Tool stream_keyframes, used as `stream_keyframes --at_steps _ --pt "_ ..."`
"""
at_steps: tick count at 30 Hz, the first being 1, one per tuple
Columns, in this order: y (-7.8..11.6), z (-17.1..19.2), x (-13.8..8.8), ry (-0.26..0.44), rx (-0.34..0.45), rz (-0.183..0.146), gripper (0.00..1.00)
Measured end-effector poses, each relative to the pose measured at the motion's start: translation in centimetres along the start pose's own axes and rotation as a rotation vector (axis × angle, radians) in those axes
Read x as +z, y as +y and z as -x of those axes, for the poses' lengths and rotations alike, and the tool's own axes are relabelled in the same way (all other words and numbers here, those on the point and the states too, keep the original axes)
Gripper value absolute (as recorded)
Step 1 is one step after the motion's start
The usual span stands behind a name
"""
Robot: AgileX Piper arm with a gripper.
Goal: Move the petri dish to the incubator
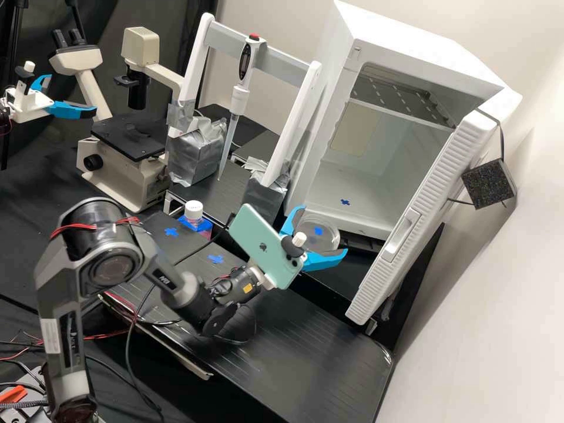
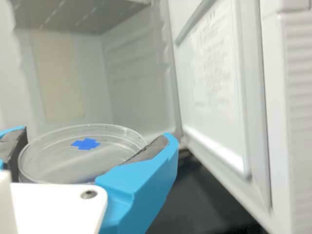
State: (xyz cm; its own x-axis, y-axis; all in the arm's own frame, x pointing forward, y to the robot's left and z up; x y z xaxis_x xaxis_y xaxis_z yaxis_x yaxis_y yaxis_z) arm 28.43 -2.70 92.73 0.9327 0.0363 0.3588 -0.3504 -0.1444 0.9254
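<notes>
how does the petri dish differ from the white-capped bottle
The petri dish is wide and shallow, while the bottle is narrow and upright. The dish is held by the end effector in front of the open incubator; the bottle stands near the microscope. Both are round and show blue, the dish as a cross, the bottle around its base.

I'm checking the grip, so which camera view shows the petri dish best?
The wrist view: the petri dish is close up between the blue fingers, its rim and blue cross mark plain. The high view shows it smaller, in the gripper before the open incubator.
</notes>
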Motion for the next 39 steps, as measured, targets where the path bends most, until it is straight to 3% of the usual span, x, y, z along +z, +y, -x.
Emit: stream_keyframes --at_steps 4,9,17,20,28,32,39 --pt "-0.9 -4.2 -0.5 0.028 0.009 0.032 0.0" --pt "-3.2 -9.1 -0.9 0.017 -0.047 0.085 0.0" --pt "-4.2 -14.3 -0.3 -0.036 -0.095 0.1 0.0" --pt "-4.4 -15.5 0.1 -0.054 -0.103 0.101 0.0" --pt "-5.5 -18.0 1.0 -0.005 -0.232 0.046 0.0" --pt "-5.8 -18.5 2.1 -0.029 -0.268 0.046 0.0" --pt "-5.3 -18.7 2.5 -0.034 -0.26 0.052 0.0"
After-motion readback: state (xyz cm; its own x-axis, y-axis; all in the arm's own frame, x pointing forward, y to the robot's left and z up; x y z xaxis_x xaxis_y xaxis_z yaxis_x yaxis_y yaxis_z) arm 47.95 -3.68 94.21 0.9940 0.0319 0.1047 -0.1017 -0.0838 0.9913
